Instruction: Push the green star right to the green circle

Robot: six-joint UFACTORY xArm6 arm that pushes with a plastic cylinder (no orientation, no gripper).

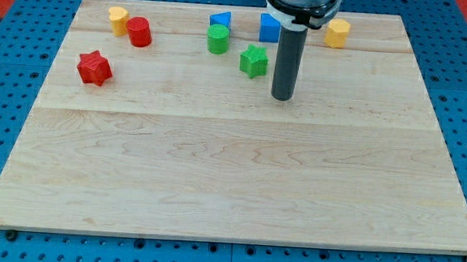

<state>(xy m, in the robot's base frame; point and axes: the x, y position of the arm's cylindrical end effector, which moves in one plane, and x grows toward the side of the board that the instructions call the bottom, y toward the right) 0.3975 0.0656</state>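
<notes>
The green star lies near the view's top, a little right of centre. The green circle stands up and to the left of it, a short gap apart. My tip rests on the board just right of and slightly below the green star, not touching it.
A blue triangle-like block sits above the green circle. A blue cube is partly hidden behind the rod. A yellow block lies at top right. A yellow block, a red cylinder and a red star lie at the left.
</notes>
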